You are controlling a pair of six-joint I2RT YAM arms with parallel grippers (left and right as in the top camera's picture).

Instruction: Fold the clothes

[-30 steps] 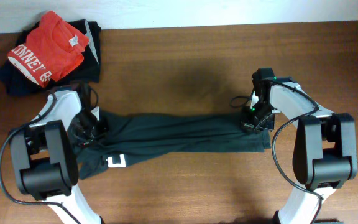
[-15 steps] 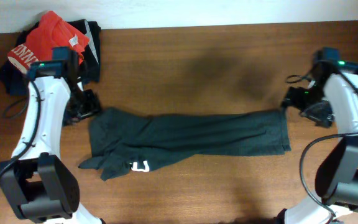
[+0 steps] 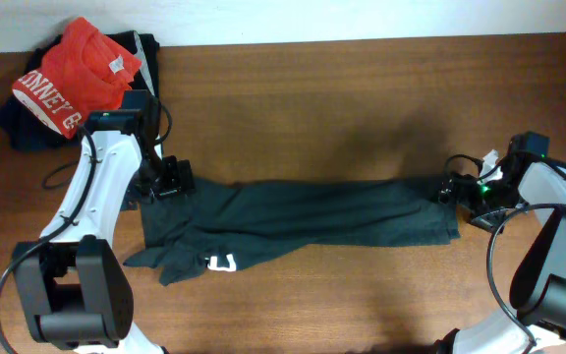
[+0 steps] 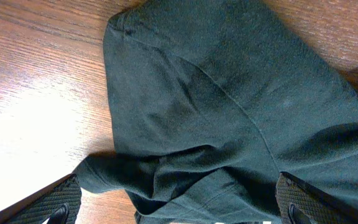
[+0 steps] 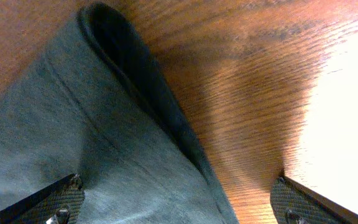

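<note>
Garment, soft charcoal short-sleeved T-shirt (image 3: 303, 211): lay as a long band, one end beneath each set of jaws. Left gripper (image 4: 176, 205) and right gripper (image 5: 176, 202) stood spread wide and empty, probably poised to pinch corners for folding.

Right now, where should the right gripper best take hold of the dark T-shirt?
Probably the folded edge at the right end of the T-shirt, from above: the middle lies mostly flat, and this fold rises off the table below the open right gripper.

Soft even light, white glare on tabletop (image 5: 347, 124)
</note>
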